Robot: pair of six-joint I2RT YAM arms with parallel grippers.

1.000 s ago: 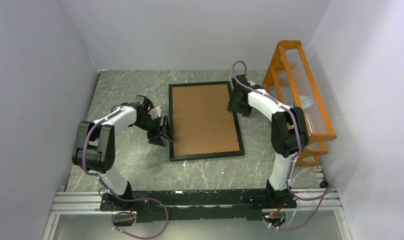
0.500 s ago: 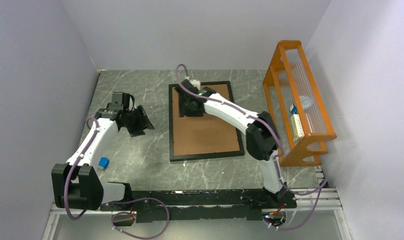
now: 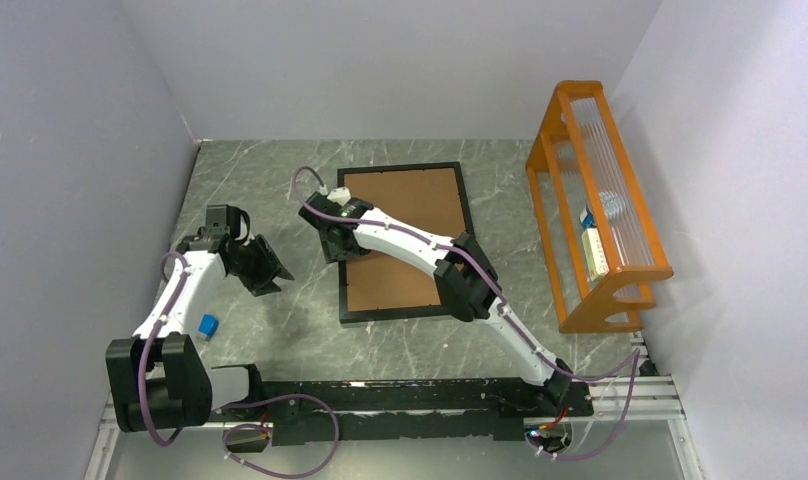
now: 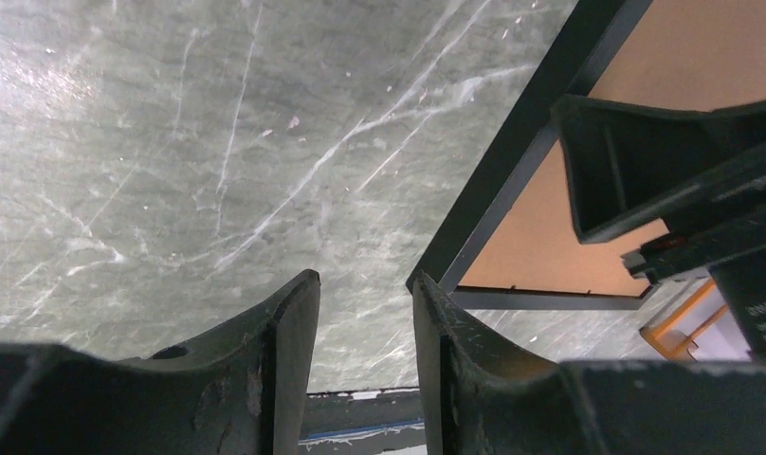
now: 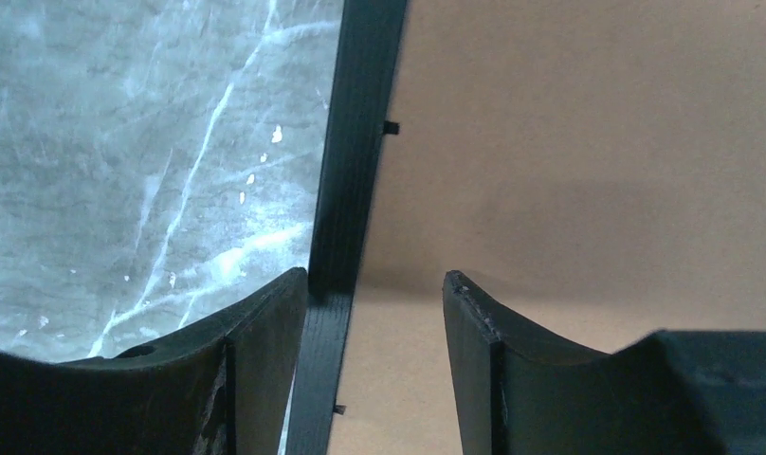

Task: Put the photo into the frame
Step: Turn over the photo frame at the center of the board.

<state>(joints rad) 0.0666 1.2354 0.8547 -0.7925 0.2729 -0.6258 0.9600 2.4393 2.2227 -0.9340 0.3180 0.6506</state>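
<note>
My right hand [image 5: 372, 284] is spread astride the left rail of the frame [image 5: 360, 114]. My left hand [image 4: 360, 289], spread and empty, hangs over the desk [image 4: 171, 142] left of the frame.

Grey-green marble-patterned table top [image 3: 280, 330] with white veins, closed in by plain pale lavender-grey walls: left wall [image 3: 70, 150], far wall [image 3: 380, 60], right wall [image 3: 740, 200]. An orange wooden rack [image 3: 625, 272] stands along the right side. A metal rail [image 3: 140, 405] runs along the near edge. Soft, even light
</note>
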